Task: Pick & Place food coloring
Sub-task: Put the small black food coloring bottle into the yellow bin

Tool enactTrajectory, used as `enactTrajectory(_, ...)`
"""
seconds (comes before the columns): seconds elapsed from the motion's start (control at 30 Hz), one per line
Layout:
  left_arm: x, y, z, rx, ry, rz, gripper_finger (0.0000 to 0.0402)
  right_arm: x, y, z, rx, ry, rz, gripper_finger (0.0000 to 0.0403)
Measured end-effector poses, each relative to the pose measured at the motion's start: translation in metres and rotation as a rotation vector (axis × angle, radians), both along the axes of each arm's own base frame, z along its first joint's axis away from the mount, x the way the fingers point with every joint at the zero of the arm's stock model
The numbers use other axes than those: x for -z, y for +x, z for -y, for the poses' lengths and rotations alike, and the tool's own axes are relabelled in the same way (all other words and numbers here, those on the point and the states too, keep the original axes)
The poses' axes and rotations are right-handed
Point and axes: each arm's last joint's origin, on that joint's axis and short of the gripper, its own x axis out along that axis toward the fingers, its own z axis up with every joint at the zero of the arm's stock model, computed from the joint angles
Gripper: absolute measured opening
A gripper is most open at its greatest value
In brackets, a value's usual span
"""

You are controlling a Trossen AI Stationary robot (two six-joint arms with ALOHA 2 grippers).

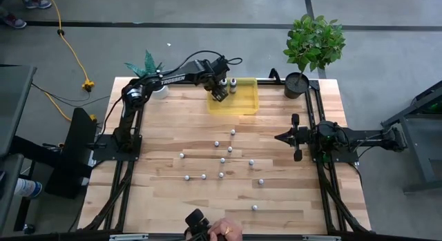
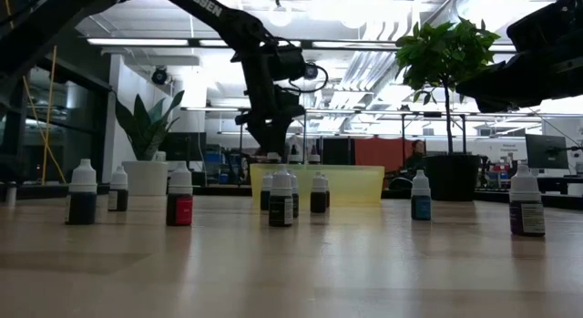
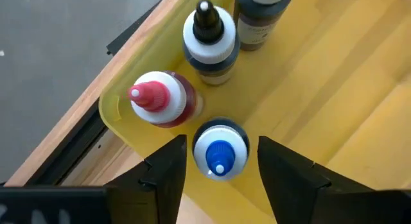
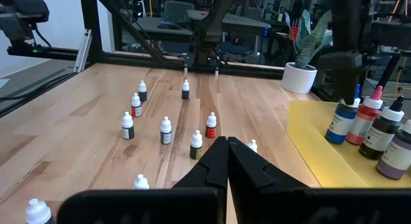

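Yellow tray: we see the translucent yellow tray [image 1: 243, 103] at the tabletop's far edge, near the middle.
Tray contents: four larger bottles stand upright near its far left corner: a blue-capped bottle [image 3: 220, 151], a pink-capped bottle [image 3: 157, 99], a black-tipped bottle [image 3: 209, 36] and a dark bottle [image 3: 259, 15] cut off by the frame.
Left gripper: we find the left gripper [image 3: 221, 166] over that corner, its fingers spread on either side of the blue-capped bottle, with a gap on each side and no contact.
Small bottles: about a dozen small bottles [image 1: 222, 160] with whitish caps stand upright, scattered across the middle of the wooden tabletop [image 1: 166, 137] and toward its near edge; their contents look dark, red, blue or yellowish.
Right gripper: we see the right gripper [image 4: 226, 161] with fingers pressed together, holding nothing, at the tabletop's right edge.
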Motion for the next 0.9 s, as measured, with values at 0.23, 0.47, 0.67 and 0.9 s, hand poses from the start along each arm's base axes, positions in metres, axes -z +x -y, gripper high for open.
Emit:
enactTrajectory(0.23,-0.029,-0.009,0.008,-0.006,0.069,0.027,0.0184,0.0,0.0,0.0,0.0,0.0,0.0,0.0)
enactTrajectory(0.47,-0.082,-0.033,0.04,0.015,0.114,0.075,0.0184,0.0,0.0,0.0,0.0,0.0,0.0,0.0)
enactTrajectory(0.67,-0.117,-0.061,0.089,0.011,0.042,0.058,0.0184,0.0,0.0,0.0,0.0,0.0,0.0,0.0)
enactTrajectory(0.9,-0.131,-0.076,0.139,-0.032,-0.058,0.031,0.0184,0.0,0.0,0.0,-0.001,0.0,0.0,0.0)
